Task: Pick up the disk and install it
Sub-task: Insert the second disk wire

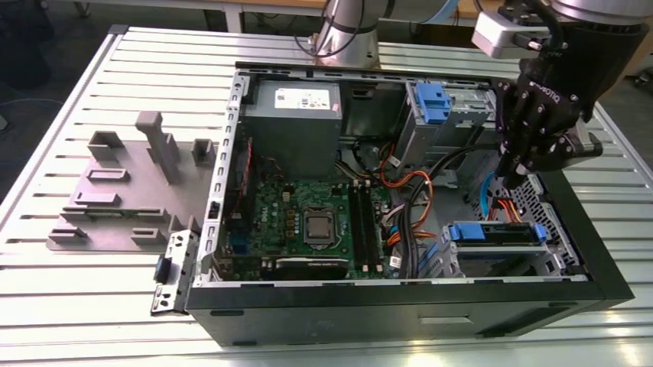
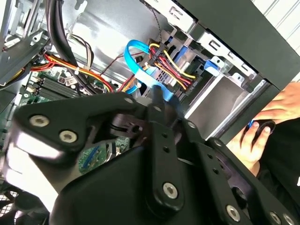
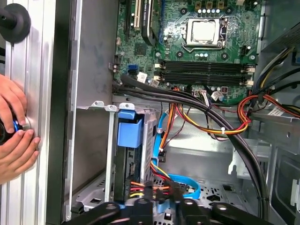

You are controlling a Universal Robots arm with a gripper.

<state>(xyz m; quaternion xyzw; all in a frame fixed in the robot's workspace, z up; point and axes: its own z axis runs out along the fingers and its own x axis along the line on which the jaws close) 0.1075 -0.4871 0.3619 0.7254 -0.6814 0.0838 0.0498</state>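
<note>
**Disk in the lower bay; gripper just beside it, nothing seen in its grasp**

Disk (image 1: 497, 234): one counted. In the exterior view it lies flat in the lower drive bay, at the near corner of the open computer case (image 1: 306, 302) on that view's right. Its blue carrier rail faces up and the silver body shows beneath. In the first wrist view the blue carrier tab sits within the metal cage. By appearance it is seated in the bay, not carried; whether it is fully home cannot be confirmed.

Gripper (image 1: 509, 179): one arm, one gripper. It is lowered inside the case, among the orange and blue cables. It is nearly closed. No part of the disk is seen in its hold.

Governing relation: the disk lies just beside the gripper, below it and toward the near side of the case in the exterior view. The two appear apart, not touching. The disk's long axis runs across that view from left to right, and the gripper hangs near its right-hand end.

Other counts:
- One blue latch (image 1: 432, 102), on the upper bay and well apart from the disk.
- One grey holder block (image 1: 122, 191), on the slatted table (image 1: 61, 321) outside the case on the exterior view's left.
- One person's two hands, outside the case wall on a small dark device.
</note>
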